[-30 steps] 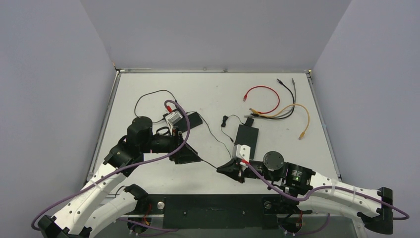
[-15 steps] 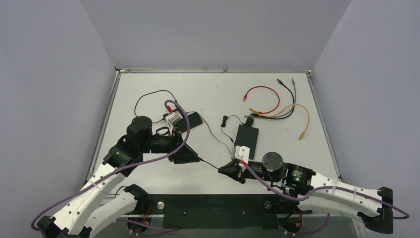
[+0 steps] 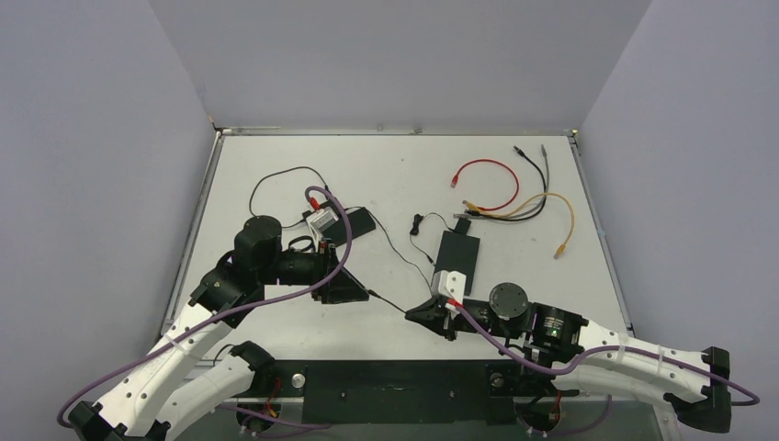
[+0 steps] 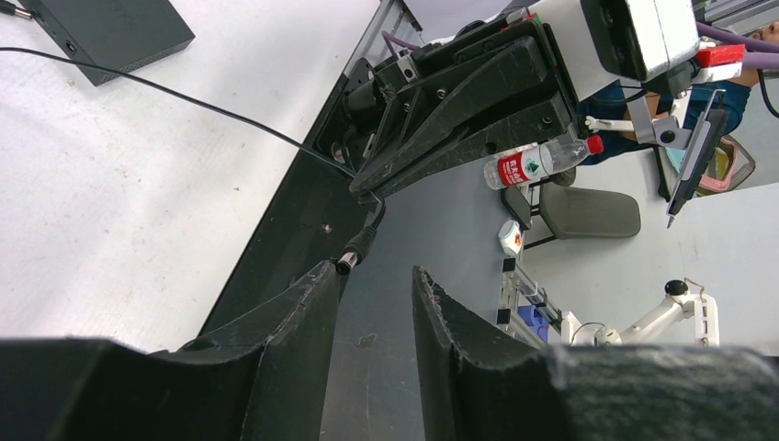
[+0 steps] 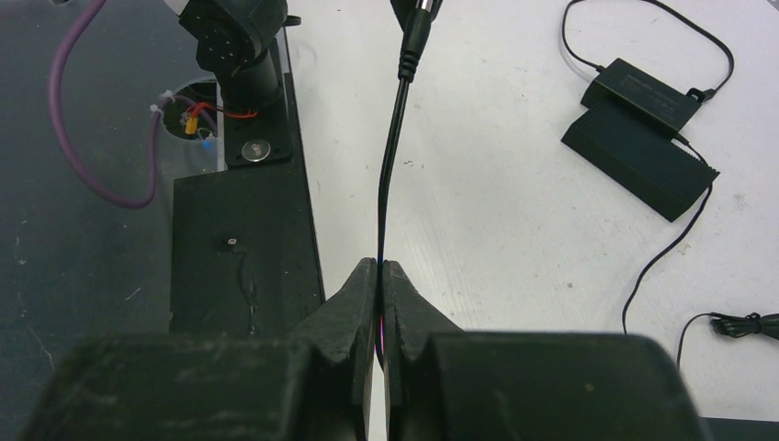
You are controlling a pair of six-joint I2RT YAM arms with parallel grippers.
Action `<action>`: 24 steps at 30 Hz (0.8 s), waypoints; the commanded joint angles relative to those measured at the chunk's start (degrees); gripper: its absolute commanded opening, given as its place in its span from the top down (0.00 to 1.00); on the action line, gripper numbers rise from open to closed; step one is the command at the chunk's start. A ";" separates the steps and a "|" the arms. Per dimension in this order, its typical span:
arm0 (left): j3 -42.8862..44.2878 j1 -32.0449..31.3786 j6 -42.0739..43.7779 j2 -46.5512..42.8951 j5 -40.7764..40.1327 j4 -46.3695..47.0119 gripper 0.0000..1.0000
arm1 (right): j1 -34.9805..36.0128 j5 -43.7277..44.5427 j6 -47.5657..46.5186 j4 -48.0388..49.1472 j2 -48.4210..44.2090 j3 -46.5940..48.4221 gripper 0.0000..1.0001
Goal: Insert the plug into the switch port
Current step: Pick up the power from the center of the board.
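Observation:
The black barrel plug [image 4: 353, 254] hangs in the air on its thin black cable [image 5: 393, 138]. My right gripper [image 5: 379, 266] is shut on that cable a short way behind the plug [image 5: 413, 35]; it also shows in the top view [image 3: 415, 314]. My left gripper [image 4: 372, 271] is open, and the plug's tip sits between its fingertips, close to the left one. In the top view the left gripper [image 3: 358, 294] faces the right one across a small gap. The black switch [image 3: 458, 254] lies flat mid-table; its corner shows in the left wrist view [image 4: 110, 32].
A black power adapter and box [image 5: 643, 138] lie by the left arm, also in the top view [image 3: 354, 225]. Red [image 3: 484, 165], yellow [image 3: 551, 216] and black network cables lie at the back right. The black base plate [image 3: 395, 386] runs along the near edge.
My right gripper has drifted slightly right with the cable. The left gripper has barely moved, and the gap between the two has opened a little.

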 commanded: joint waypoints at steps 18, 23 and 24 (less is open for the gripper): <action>2.08 0.29 -0.14 -0.44 1.92 1.18 0.80 | 1.80 1.92 -0.23 1.63 -0.10 1.47 1.00; 1.67 0.28 -0.05 -0.50 1.93 1.09 0.80 | 1.76 1.97 -0.23 1.93 -0.62 1.45 1.00; 1.57 0.27 -0.08 -0.38 1.90 1.06 0.81 | 1.79 1.95 -0.23 1.99 -0.76 1.46 1.00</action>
